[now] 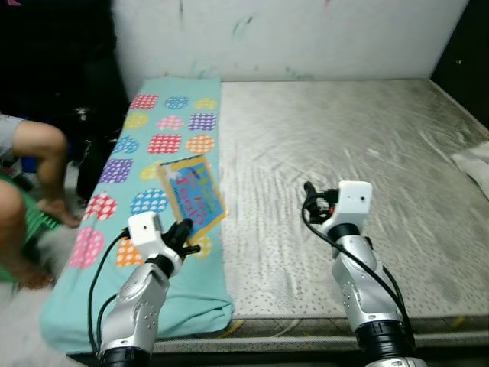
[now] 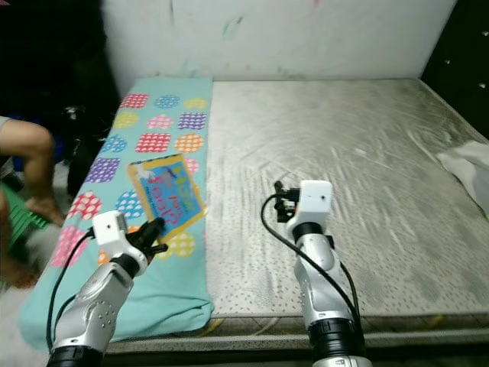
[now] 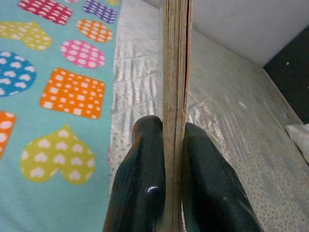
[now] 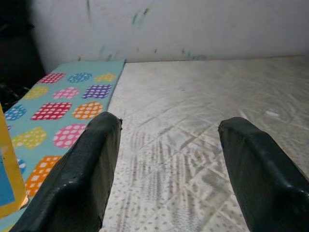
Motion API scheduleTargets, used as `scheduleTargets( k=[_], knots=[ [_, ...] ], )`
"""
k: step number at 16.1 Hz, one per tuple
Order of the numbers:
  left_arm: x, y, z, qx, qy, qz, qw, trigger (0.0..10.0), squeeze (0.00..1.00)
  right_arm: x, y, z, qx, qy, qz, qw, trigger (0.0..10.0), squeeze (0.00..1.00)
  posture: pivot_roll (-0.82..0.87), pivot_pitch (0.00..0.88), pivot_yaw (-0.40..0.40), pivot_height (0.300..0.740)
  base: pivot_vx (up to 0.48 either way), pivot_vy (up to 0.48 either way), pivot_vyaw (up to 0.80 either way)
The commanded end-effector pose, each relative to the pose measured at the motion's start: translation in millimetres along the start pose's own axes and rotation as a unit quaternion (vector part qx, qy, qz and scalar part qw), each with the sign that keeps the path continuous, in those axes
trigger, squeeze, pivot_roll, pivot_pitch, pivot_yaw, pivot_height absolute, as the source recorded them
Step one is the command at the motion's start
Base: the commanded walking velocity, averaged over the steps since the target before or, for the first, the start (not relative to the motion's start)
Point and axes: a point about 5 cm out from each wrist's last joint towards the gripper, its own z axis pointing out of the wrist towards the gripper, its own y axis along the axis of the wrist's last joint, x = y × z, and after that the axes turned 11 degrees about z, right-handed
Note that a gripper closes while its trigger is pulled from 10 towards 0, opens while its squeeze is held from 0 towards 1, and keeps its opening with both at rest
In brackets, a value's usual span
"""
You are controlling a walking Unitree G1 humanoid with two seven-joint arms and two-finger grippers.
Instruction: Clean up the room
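A flat children's book (image 1: 192,192) with a blue cover and yellow border is held over the teal patterned blanket (image 1: 160,145) on the bed's left side. My left gripper (image 1: 183,232) is shut on the book's near edge; the left wrist view looks along the book's thin edge (image 3: 175,72), pinched between the two black fingers (image 3: 140,188). My right gripper (image 1: 312,196) hovers open above the bare grey mattress (image 1: 359,145), with nothing between its fingers (image 4: 89,169).
A person's bent legs (image 1: 38,153) are at the left beside the bed. A white cloth (image 1: 474,162) lies at the mattress's right edge. A stained white wall (image 1: 290,34) backs the bed. Dark objects (image 1: 88,145) stand by the blanket's left edge.
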Motion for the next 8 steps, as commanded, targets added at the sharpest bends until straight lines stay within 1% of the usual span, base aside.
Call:
scheduleTargets(
  k=[1, 3, 4, 6, 8],
  knots=[
    [-5.6, 13.1, 1.9, -0.027, -0.014, 0.008, 1.000, 10.0, 0.00, -0.7, 3.3, 0.1, -0.003, 0.001, -0.001, 1.000, 10.0, 0.00, -0.12, 0.000, -0.001, 0.740, 0.000, 0.000, -0.80],
    [-5.7, 13.2, 1.6, -0.026, -0.014, 0.007, 1.000, 10.0, 0.00, -1.1, 4.3, -0.1, -0.007, 0.003, 0.000, 1.000, 10.0, 0.00, -0.11, 0.000, 0.000, 0.740, 0.000, 0.000, -0.75],
    [-5.7, 13.3, 1.3, -0.025, -0.013, 0.006, 1.000, 10.0, 0.00, -0.8, 4.6, -0.1, -0.008, 0.005, 0.000, 1.000, 10.0, 0.00, -0.11, 0.000, -0.001, 0.740, 0.000, 0.000, 0.00],
    [-6.1, 12.8, 0.9, -0.024, -0.011, 0.003, 1.000, 10.0, 0.00, 2.1, 5.4, -1.1, -0.011, 0.020, -0.027, 0.999, 10.0, 0.00, -0.11, 0.000, -0.002, 0.740, 0.000, 0.000, 0.00],
    [-6.4, 12.4, 0.9, -0.023, -0.012, 0.002, 1.000, 10.0, 0.00, 2.7, 5.1, -1.5, -0.009, 0.021, -0.032, 0.999, 10.0, 0.00, -0.11, 0.000, -0.005, 0.740, 0.000, 0.000, 0.79]
  ],
)
